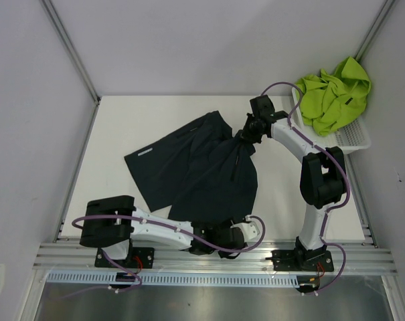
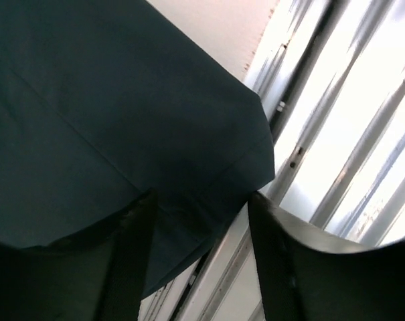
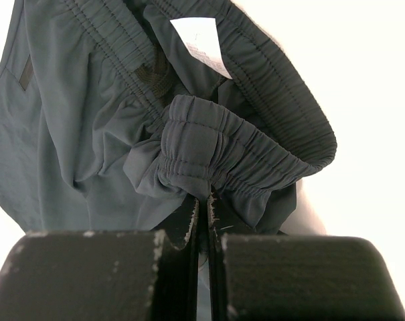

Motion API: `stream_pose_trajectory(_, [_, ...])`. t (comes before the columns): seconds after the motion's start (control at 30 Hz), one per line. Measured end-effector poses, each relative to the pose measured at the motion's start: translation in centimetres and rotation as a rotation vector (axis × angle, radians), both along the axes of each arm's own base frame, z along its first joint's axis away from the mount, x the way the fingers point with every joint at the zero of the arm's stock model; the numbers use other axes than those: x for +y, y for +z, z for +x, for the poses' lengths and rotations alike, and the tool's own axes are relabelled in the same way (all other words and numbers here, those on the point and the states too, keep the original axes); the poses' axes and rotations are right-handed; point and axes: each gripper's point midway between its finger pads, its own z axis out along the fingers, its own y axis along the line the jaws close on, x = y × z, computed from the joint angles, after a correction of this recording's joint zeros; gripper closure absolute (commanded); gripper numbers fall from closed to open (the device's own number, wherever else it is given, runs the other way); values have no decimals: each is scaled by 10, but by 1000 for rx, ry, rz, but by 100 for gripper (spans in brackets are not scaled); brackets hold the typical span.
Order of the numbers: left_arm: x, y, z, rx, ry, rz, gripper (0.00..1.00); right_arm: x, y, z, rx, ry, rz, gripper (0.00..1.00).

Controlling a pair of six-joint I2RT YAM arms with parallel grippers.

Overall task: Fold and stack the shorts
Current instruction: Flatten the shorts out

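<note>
White table (image 1: pixel 122 127) boxed in by grey walls (image 1: pixel 215 40).
Soft, even light; the walls stand at 9, 12 and 3 o'clock; an aluminium rail (image 1: pixel 363 257) runs along the 6 o'clock edge, with a shiny metal sheet (image 1: pixel 209 301) below it.

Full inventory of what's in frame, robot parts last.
dark navy shorts: 1, navy, spread across the table centre
lime green shorts: 1, lime green, bunched in the basket
basket: 1, white mesh, far right of the table
table: 1, white, under everything
rail: 1, silver, near edge, carries both arm bases
left gripper: 1, black, jaws apart at the dark navy shorts' near hem
right gripper: 1, black, shut on the dark navy shorts' waistband
</note>
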Motion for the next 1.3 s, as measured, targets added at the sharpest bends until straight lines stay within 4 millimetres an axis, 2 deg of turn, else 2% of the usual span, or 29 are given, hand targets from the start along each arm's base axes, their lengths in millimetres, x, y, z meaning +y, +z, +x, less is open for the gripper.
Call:
stream_pose_trajectory(0.07, [-1, 0, 5, -10, 17, -5, 57, 0, 0, 0, 0, 1, 1, 100])
stream_pose_trajectory(0.13, [-1, 1, 11, -20, 35, -9, 61, 0, 0, 0, 0, 2, 1, 100])
stream_pose_trajectory(0.2, [-1, 2, 20, -28, 61, -17, 72, 0, 0, 0, 0, 3, 2, 100])
stream_pose_trajectory(0.23, [-2, 2, 23, -32, 72, -22, 78, 0, 0, 0, -1, 3, 2, 100])
stream_pose_trajectory(0.27, [-2, 2, 26, -33, 83, -24, 92, 0, 0, 0, 0, 5, 4, 100])
stream_pose_trajectory(0.3, [-2, 2, 29, -31, 93, -24, 100, 0, 1, 0, -1, 6, 6, 100])
stream_pose_trajectory(0.47, [-8, 8, 36, -23, 114, -36, 100, 0, 1, 1, -3, 9, 15, 100])
stream_pose_trajectory(0.6, [-5, 13, 38, -18, 123, -37, 100, -2, 2, 3, -4, 5, 23, 100])
stream_pose_trajectory(0.73, [2, 30, 41, -30, 148, -58, 100, -6, 3, 6, -5, -1, 32, 100])
stream_pose_trajectory(0.9, [19, 69, 54, -94, 212, -108, 100, -17, 15, 10, -25, -24, 46, 100])
stream_pose_trajectory(1.0, [34, 98, 63, -139, 264, -159, 100, -31, 30, 11, -44, -58, 54, 100])
stream_pose_trajectory(1.1, [56, 141, 74, -195, 331, -255, 100, -48, 49, 11, -53, -108, 56, 100])
stream_pose_trajectory(1.17, [74, 177, 80, -234, 380, -352, 100, -59, 61, 9, -60, -150, 55, 100])
stream_pose_trajectory(1.3, [116, 244, 89, -295, 485, -572, 100, -76, 98, -5, -85, -232, 57, 100])
